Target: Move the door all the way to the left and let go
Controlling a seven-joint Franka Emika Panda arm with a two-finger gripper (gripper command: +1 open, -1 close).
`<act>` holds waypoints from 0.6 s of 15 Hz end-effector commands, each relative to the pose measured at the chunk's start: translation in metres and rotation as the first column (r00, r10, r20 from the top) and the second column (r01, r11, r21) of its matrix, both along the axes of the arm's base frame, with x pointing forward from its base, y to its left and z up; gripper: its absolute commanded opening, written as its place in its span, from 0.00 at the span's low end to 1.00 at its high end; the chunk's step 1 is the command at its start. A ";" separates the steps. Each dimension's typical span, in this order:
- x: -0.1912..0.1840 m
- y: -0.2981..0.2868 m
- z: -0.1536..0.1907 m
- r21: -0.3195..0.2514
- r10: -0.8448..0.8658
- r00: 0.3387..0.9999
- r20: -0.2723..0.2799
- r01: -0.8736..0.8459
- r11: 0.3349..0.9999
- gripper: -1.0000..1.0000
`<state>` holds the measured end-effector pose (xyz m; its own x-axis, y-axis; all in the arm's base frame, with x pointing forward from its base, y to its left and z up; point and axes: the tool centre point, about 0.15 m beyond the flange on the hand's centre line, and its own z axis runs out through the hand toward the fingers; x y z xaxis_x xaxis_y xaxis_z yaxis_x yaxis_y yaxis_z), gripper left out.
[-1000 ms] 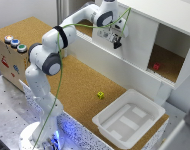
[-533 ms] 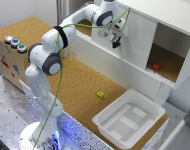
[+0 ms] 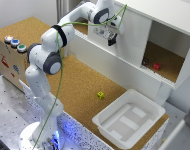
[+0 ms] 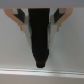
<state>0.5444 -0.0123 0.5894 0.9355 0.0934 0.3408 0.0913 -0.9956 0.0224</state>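
Presently catalogued:
Arm: white jointed Franka arm (image 3: 45, 60), base at the near corner of the cork-topped counter (image 3: 80, 80), reaching across to the cabinet front.
Gripper: dark two-fingered gripper (image 3: 112, 40), pointing down against the face of the sliding panel; its jaws are partly closed on something. The wrist view shows the fingers on either side of a dark blurred shape (image 4: 41, 35) before a pale surface.
Door: flat plain white rectangular sliding door (image 3: 132, 37), covering the middle of the cabinet opening; the parts toward the exterior view's left and right stand open.
Cabinet: white box cabinet (image 3: 165, 12) along the far edge of the counter, cork floor inside.
Cabinet contents: small red cube (image 3: 156, 66) and a small dark object (image 3: 145, 61) just beside it, in the open right part.
Counter item: small yellow-green cube (image 3: 100, 94), mid-counter.
Tray: white plastic rectangular tray (image 3: 107, 122), at the counter's near edge below the open right part.
Control box: wooden box (image 3: 7, 62) with coloured round buttons (image 3: 14, 43), at the counter's end toward the exterior view's left.
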 end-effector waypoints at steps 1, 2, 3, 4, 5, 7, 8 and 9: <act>0.015 0.051 -0.005 -0.034 -0.005 0.997 -0.075 0.002 0.999 0.00; 0.015 0.059 -0.004 -0.035 0.000 0.997 -0.072 -0.003 0.999 0.00; 0.015 0.069 -0.005 -0.035 0.012 0.997 -0.073 -0.014 0.999 0.00; 0.015 0.078 -0.005 -0.034 0.018 0.997 -0.073 -0.021 0.999 0.00; 0.015 0.086 -0.005 -0.032 0.025 0.997 -0.072 -0.028 0.999 0.00; 0.017 0.098 -0.004 -0.030 0.051 0.995 -0.081 -0.053 0.998 0.00; 0.019 0.106 -0.005 -0.026 0.056 0.995 -0.079 -0.058 0.998 0.00; 0.020 0.117 -0.004 -0.018 0.067 0.995 -0.074 -0.069 0.997 0.00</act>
<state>0.5435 0.0600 0.5895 0.9284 0.1420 0.3435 0.1455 -0.9892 0.0159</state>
